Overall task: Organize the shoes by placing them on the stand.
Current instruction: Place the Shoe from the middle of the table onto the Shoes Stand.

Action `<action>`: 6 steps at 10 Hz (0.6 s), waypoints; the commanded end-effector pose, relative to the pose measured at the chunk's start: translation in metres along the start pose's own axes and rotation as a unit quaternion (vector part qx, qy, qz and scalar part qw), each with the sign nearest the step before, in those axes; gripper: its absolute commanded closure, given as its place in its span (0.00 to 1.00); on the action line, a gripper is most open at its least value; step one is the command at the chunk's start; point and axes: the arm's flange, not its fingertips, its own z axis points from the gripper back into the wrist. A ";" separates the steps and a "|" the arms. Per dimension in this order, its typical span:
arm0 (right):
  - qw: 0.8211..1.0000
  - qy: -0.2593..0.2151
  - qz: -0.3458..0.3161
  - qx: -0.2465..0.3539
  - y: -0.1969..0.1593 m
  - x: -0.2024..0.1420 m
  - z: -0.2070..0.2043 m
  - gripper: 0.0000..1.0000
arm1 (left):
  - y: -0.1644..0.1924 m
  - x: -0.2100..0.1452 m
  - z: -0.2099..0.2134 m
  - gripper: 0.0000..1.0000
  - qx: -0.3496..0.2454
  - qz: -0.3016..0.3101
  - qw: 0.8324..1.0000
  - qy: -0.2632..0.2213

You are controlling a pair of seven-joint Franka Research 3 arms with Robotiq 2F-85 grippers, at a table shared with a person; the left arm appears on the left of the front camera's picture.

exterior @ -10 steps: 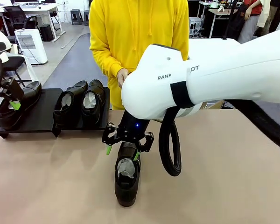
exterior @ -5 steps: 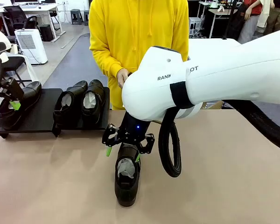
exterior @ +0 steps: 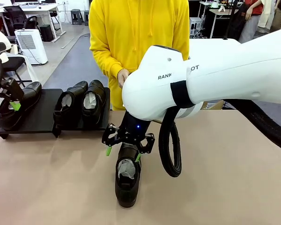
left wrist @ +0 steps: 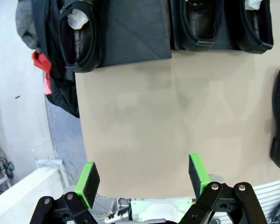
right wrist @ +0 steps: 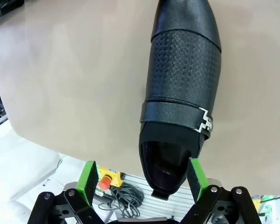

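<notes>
Even, bright indoor light is falling from overhead, casting only soft shadows under the shoe (exterior: 127, 180) at lower centre of the front view. Its glossy leather is catching small highlights. The white arm (exterior: 215, 75) at upper right is looming large and slightly washed out. Both wrist views are bending toward their edges.

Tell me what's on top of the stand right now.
Three shoes sit on the stand: one at its left end, two side by side at its right. The open left pincer covers part of the left shoe.
</notes>
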 end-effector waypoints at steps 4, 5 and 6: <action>0.994 -0.043 -0.083 -0.052 -0.057 -0.015 0.045 0.00 | -0.056 -0.042 0.031 0.02 -0.029 -0.097 0.994 -0.032; 0.987 -0.056 -0.139 -0.056 -0.087 -0.016 0.058 0.00 | -0.080 -0.062 0.037 0.02 -0.043 -0.114 0.992 -0.031; 0.980 -0.049 -0.189 -0.037 -0.111 -0.014 0.064 0.00 | -0.098 -0.076 0.037 0.02 -0.067 -0.114 0.991 -0.006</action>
